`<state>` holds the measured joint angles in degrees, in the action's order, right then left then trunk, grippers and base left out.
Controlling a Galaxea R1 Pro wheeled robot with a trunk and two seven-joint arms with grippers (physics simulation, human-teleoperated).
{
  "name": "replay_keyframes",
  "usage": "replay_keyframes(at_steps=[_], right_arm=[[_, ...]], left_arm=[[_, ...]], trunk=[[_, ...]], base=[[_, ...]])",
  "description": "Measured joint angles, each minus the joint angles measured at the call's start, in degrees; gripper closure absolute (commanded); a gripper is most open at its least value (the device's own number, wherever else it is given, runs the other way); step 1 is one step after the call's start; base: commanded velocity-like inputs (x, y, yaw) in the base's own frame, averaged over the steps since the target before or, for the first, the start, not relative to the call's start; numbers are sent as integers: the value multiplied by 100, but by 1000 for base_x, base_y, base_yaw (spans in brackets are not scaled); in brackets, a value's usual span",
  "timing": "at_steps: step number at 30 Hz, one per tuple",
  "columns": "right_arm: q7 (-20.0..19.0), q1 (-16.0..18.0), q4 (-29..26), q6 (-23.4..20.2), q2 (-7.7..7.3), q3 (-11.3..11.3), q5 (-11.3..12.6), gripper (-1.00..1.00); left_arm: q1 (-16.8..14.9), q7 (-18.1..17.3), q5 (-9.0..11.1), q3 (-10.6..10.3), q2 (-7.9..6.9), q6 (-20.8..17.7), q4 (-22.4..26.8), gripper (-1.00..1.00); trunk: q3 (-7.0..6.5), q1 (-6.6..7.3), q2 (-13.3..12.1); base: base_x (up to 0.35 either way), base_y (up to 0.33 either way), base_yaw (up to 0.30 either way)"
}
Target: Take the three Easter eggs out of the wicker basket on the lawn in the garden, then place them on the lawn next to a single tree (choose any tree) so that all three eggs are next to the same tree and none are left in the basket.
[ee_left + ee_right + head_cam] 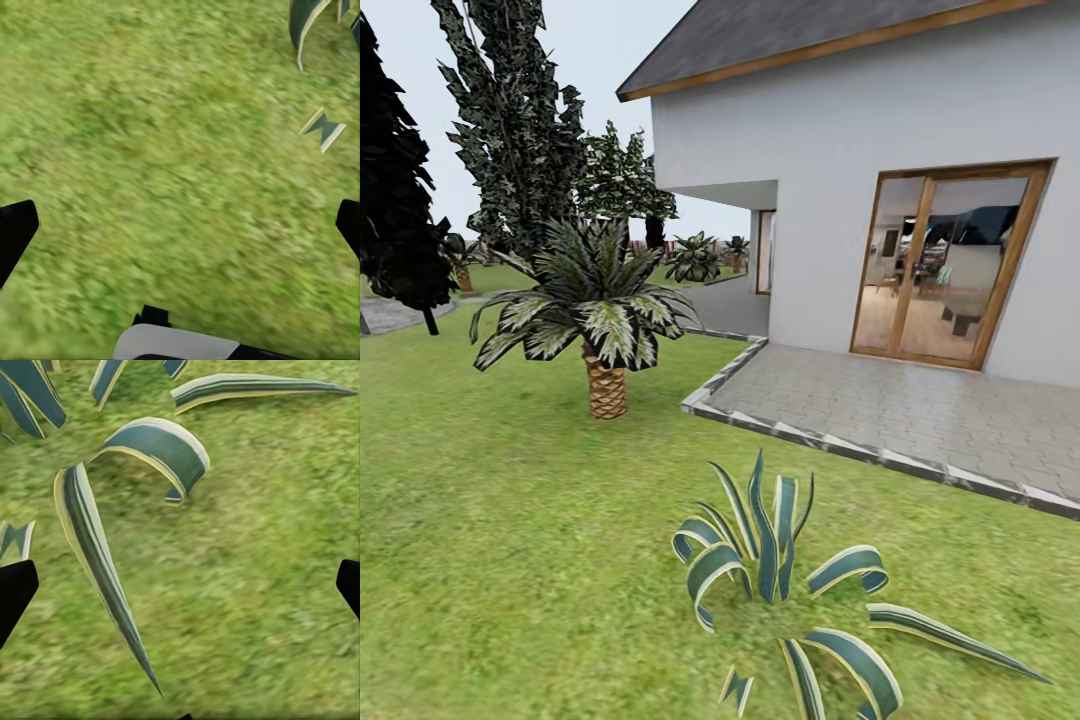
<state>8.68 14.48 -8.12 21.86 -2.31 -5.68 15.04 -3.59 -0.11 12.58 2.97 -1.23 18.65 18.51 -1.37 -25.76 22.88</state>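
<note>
Facing house (pixel 920 120) and paved patio (pixel 920 410) across lawn (pixel 510 520) — striped agave (pixel 780 570) just ahead, palm (pixel 595 310) beyond. Basket and eggs weren't spotted, so bearing from either arm couldn't be judged. Left gripper (pixel 180 229) and right gripper (pixel 180 589) both hung spread wide, empty, over grass.

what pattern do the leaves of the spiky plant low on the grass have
Dark teal-green blades with pale yellow edges on the striped spiky-leaved plant, clearest in the right wrist view.

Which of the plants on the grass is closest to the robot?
The striped, sword-leaved plant at the bottom of the head view; its leaves lie right under the right pincer. The palm stands farther back.
</note>
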Motion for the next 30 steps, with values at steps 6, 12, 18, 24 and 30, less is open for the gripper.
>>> replay_keyframes(at_steps=[6,12,18,24,30], right_arm=[[0,0,0,0,0,0,0,-100],[0,0,0,0,0,0,0,-100],[0,0,-2,0,0,0,0,-100],[0,0,0,0,0,0,0,-100],[0,0,0,0,0,0,0,-100]], left_arm=[[0,3,0,2,0,0,0,-100],[0,-2,0,1,0,0,0,-100],[0,-4,0,-1,0,0,0,-100],[0,-4,0,1,0,0,0,-100],[0,-3,0,2,0,0,0,-100]], trunk=[[0,0,0],[0,0,0],[0,0,0],[0,0,0],[0,0,0]], base=[[0,165,0],[0,164,0],[0,164,0],[0,164,0],[0,164,0]])
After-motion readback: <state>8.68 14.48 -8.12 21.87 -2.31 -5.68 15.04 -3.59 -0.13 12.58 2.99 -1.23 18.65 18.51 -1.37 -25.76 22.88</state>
